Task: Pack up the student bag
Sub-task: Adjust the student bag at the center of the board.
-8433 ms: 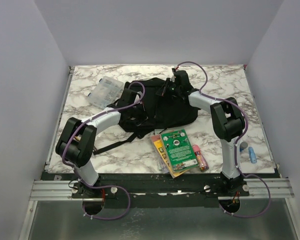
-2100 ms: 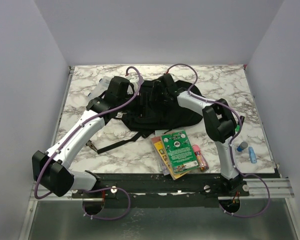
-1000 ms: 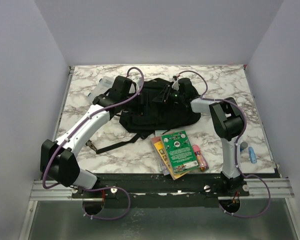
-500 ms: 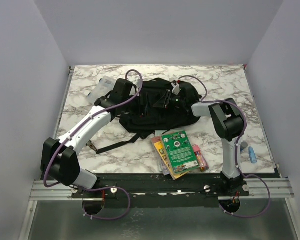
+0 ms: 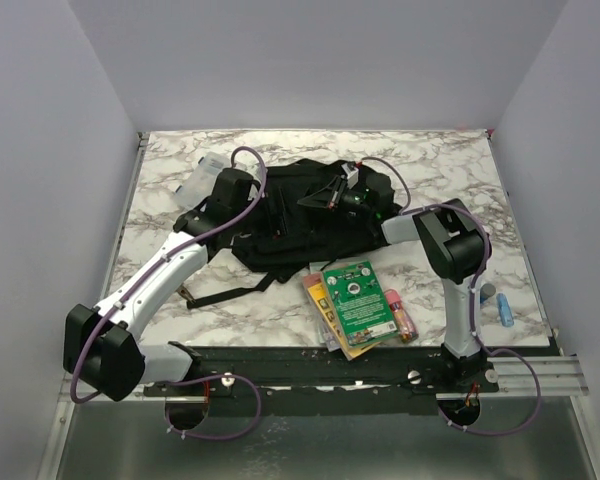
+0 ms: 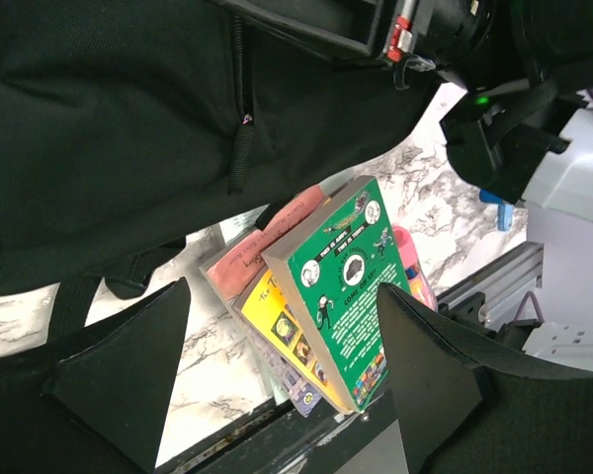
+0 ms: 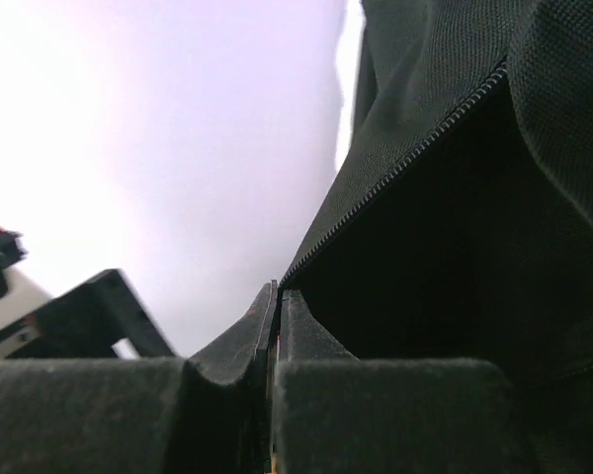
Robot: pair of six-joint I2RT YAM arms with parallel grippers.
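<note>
Two grippers, both at student bag. Right gripper: fingers pressed together, tips right at bag's zipper edge; cloth nipped or not, cannot tell. Left gripper: fingers spread wide, nothing between them, hanging over bag's left half. Bag lies mid-bench, toward back, strap trailing toward near edge. Green book tops small stack just in front of bag. Clear case at bag's far-left corner.

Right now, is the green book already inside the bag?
No, the green book lies atop other books on the table, outside the bag.
</note>
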